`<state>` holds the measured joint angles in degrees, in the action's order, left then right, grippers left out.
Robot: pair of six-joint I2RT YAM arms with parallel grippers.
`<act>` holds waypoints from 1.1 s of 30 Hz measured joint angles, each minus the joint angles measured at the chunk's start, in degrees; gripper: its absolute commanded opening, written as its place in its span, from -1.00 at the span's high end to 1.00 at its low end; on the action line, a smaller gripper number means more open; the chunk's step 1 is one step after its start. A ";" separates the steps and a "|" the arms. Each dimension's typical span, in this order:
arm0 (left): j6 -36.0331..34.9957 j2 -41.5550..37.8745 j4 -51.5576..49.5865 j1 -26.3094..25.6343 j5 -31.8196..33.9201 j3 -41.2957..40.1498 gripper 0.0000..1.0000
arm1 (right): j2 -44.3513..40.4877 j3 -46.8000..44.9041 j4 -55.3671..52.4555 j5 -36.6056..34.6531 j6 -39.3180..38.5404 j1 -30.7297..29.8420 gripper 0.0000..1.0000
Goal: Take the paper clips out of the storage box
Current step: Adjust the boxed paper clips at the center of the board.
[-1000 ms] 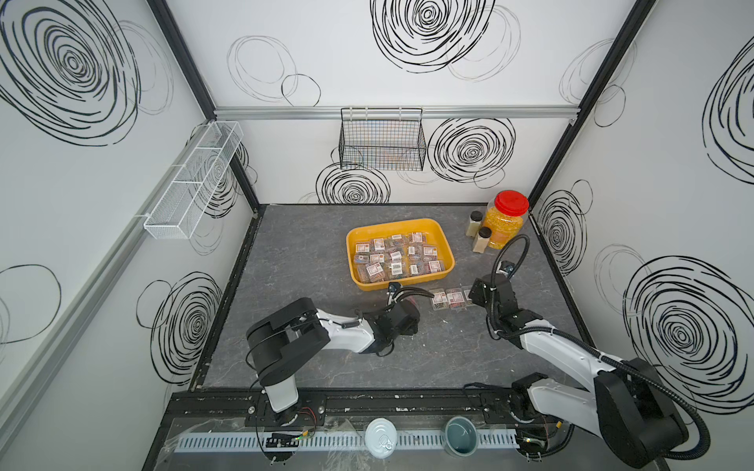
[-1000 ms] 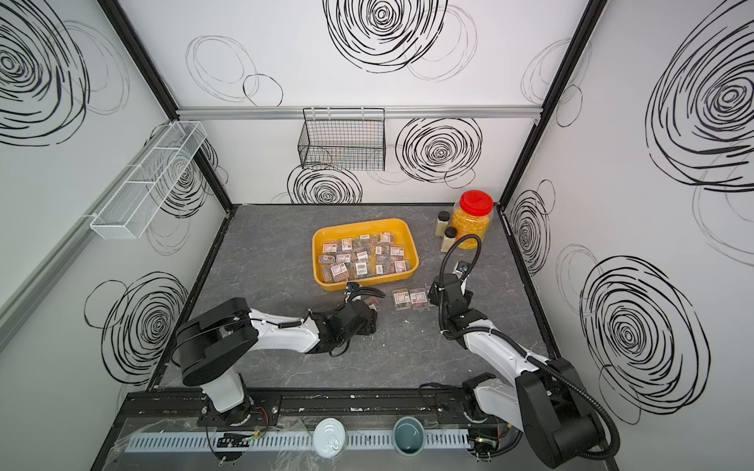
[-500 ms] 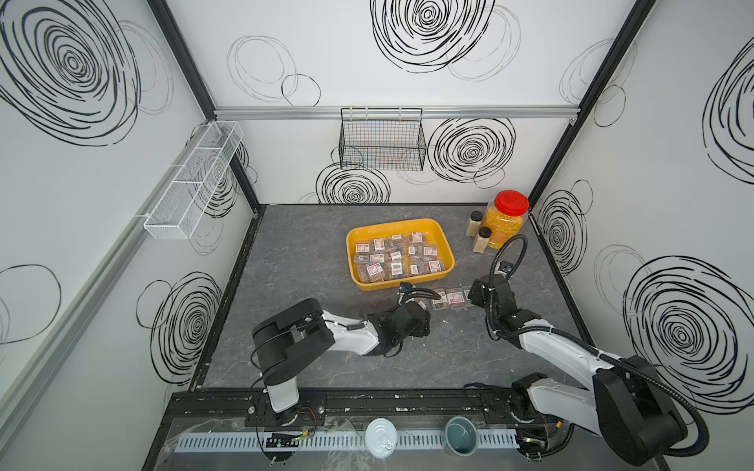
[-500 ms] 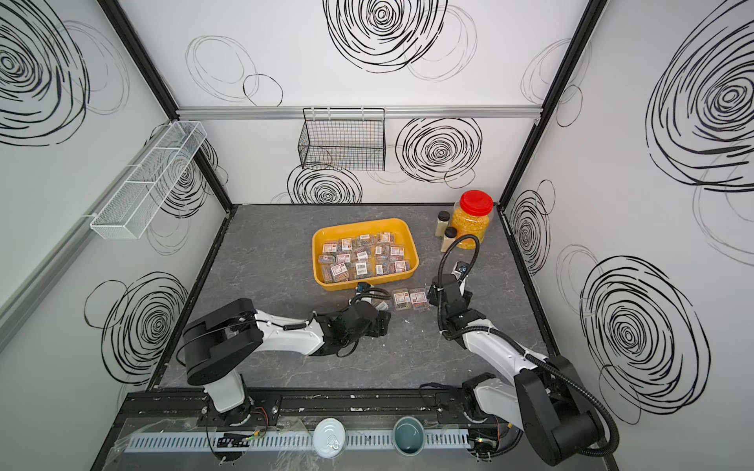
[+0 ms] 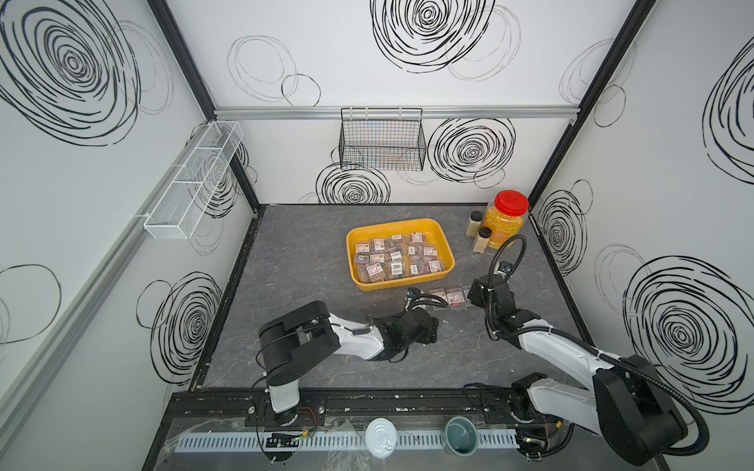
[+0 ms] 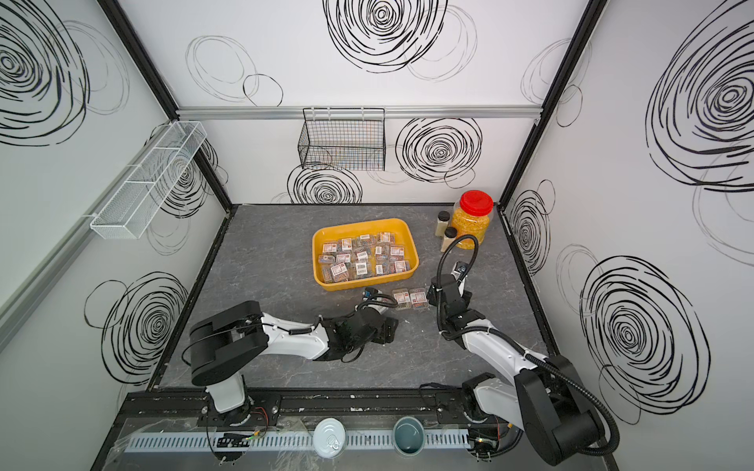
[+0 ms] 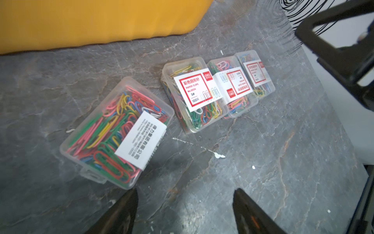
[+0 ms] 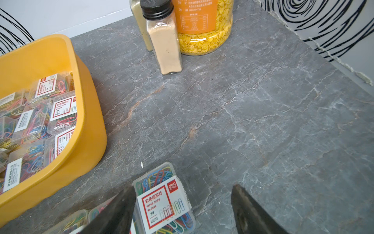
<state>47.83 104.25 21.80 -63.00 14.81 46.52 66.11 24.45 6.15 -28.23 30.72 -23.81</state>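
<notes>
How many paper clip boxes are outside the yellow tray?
4 on the table: three boxes side by side, one box askew nearer the left gripper. More might be hidden.

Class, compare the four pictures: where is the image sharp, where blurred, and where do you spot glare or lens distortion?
In both top views, even light, soft shadows; the frame posts splay outward, a wide-angle effect. Left wrist view: case labels read sharply, claw fingers blur. Right wrist view: a glare streak on the jar, its claw fingers dark and soft.
</notes>
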 measured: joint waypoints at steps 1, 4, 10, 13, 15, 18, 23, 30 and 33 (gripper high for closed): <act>0.00 0.17 0.09 0.00 -0.09 0.00 -0.57 | 0.00 0.00 0.00 0.00 0.00 -0.02 -0.56; -0.02 0.33 0.15 -0.02 -0.24 0.11 -0.57 | 0.00 0.00 0.00 0.00 0.00 -0.07 -0.56; -1.40 -3.13 -3.17 -1.51 4.87 -0.04 -0.59 | 0.04 0.00 0.00 -0.11 0.00 -0.09 -0.56; -2.43 -7.54 -4.15 -1.03 7.34 -0.94 -0.59 | 0.04 0.00 0.00 -0.22 0.00 -0.17 -0.57; -3.13 -9.51 -3.82 0.79 8.04 -1.88 -0.60 | 0.04 0.00 0.00 -0.28 -0.02 -0.20 -0.57; -4.63 -9.42 -3.80 3.80 8.37 -2.45 -0.60 | 0.09 0.00 0.00 -0.39 -0.02 -0.20 -0.57; -6.78 -5.66 -3.48 5.60 6.80 -1.84 -0.60 | 1.01 0.00 -0.02 -0.66 0.00 -0.46 -0.57; -8.22 -0.76 -3.30 5.51 3.58 0.81 -0.60 | 1.27 0.04 0.00 -1.44 -0.02 -0.50 -0.57; -8.55 -0.26 -3.26 4.96 3.02 1.62 -0.60 | 2.05 0.50 0.00 -1.49 -0.09 -0.55 -0.57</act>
<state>39.29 103.98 18.55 -58.04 17.82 48.14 68.16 24.95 6.15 -29.71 30.63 -24.36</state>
